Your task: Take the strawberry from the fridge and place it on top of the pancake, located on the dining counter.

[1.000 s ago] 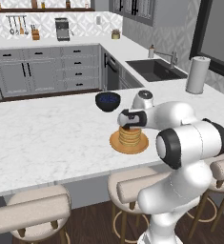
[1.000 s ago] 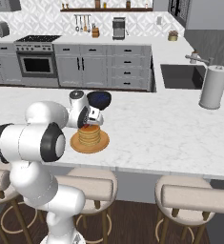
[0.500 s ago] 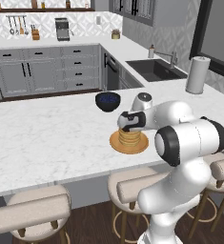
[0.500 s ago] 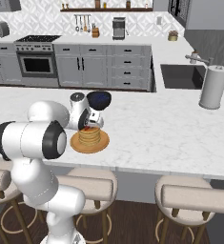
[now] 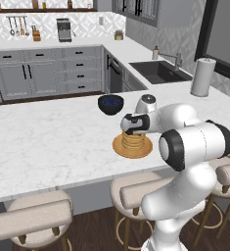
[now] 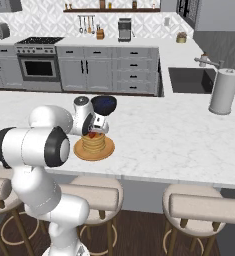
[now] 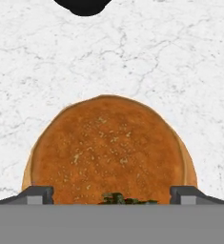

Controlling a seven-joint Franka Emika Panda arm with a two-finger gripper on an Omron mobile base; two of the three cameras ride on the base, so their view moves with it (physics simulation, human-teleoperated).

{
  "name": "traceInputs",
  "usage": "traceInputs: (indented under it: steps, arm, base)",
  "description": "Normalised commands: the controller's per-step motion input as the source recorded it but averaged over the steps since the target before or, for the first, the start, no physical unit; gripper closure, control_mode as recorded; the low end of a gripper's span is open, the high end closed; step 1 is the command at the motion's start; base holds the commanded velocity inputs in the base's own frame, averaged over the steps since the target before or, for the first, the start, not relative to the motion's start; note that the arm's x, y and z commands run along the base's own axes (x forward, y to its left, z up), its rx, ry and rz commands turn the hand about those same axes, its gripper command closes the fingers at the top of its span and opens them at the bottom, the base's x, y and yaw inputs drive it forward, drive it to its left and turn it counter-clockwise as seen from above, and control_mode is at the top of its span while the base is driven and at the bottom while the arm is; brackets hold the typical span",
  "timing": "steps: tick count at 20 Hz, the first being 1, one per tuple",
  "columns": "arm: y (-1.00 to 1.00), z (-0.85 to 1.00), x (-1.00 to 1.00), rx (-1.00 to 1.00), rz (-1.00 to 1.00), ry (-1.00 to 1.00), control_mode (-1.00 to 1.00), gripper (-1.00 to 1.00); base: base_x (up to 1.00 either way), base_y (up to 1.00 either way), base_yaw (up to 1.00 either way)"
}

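Since the gripper (image 7: 111,199) hangs just above the pancake (image 7: 108,150) with its finger tips (image 7: 35,194) spread wide at either side of the stack, nothing is clamped between them. In the right base view the strawberry (image 6: 91,134) shows as a tiny red spot on top of the pancake, directly under the hand; in the hand view only a dark green tuft pokes up at the stack's near edge (probably the fruit's leafy cap, though that is hard to tell). Whether the fruit stands on its tip or lies on its side cannot be made out, and it looks too roundish to give a clear long axis.

As a judgement, the strawberry is light, soft and easily bruised, and could roll off the slightly domed top; if it needed regripping, a gentle pinch across its widest part would suit. The pancake sits on its orange-brown plate (image 5: 117,146) on the dining counter (image 5: 48,142), with the dark blue bowl (image 5: 110,103) just beyond the pancake.
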Motion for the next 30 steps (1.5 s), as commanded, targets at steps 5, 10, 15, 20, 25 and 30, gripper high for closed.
traceInputs:
  steps: [5,10,15,20,25,30]
  arm:
    - [0.00,0.09,0.00,0.00,0.00,0.00,-1.00,-1.00]
    - [0.00,0.57,-0.15,-0.01,0.00,-0.01,-1.00,-1.00]
    - [-0.03,0.85,-0.87,0.00,-0.02,0.08,-1.00,-1.00]
    - [-0.03,0.73,-1.00,0.00,-0.04,0.27,-1.00,-1.00]
    - [0.01,0.04,-1.00,-0.01,-0.01,0.19,-1.00,-1.00]
    - [0.39,-0.27,-1.00,-0.08,0.00,0.01,-1.00,-1.00]
  base:
    - [0.00,0.00,0.00]
    - [0.00,0.00,0.00]
    - [0.00,0.00,0.00]
    - [0.00,0.00,0.00]
    - [0.00,0.00,0.00]
    - [0.00,0.00,0.00]
